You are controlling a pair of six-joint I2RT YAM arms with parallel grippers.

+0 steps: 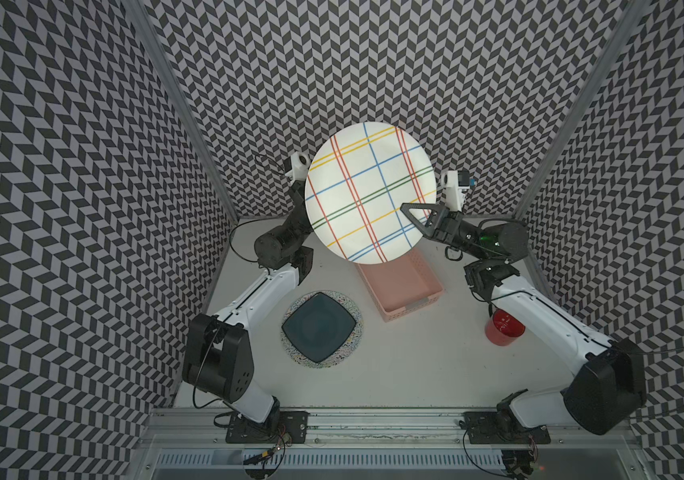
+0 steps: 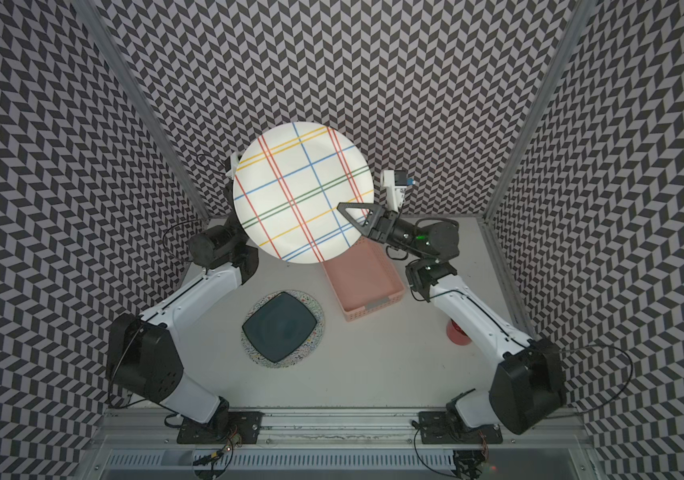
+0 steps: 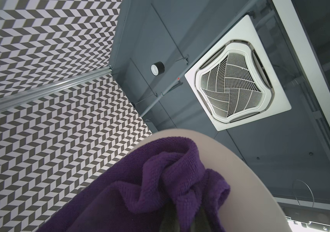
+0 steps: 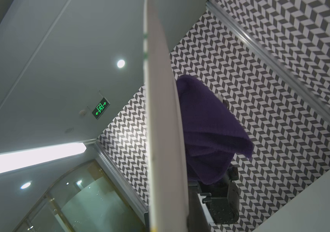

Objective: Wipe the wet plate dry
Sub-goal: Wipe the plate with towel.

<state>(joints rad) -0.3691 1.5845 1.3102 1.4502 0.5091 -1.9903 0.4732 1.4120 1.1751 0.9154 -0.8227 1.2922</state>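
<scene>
Chevron-patterned walls enclose the table [image 1: 415,365]. Striped plate [image 1: 369,191] is held aloft above it, face up, with the right gripper [image 1: 411,212] clamped on its rim. Left gripper [image 3: 186,221], closed on the purple cloth [image 3: 160,180], lies against the plate's underside. Judgement: 1 arm steadies, 1 wipes.

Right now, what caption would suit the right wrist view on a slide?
Plate seen edge-on, purple cloth against its underside, patterned wall behind.
</scene>
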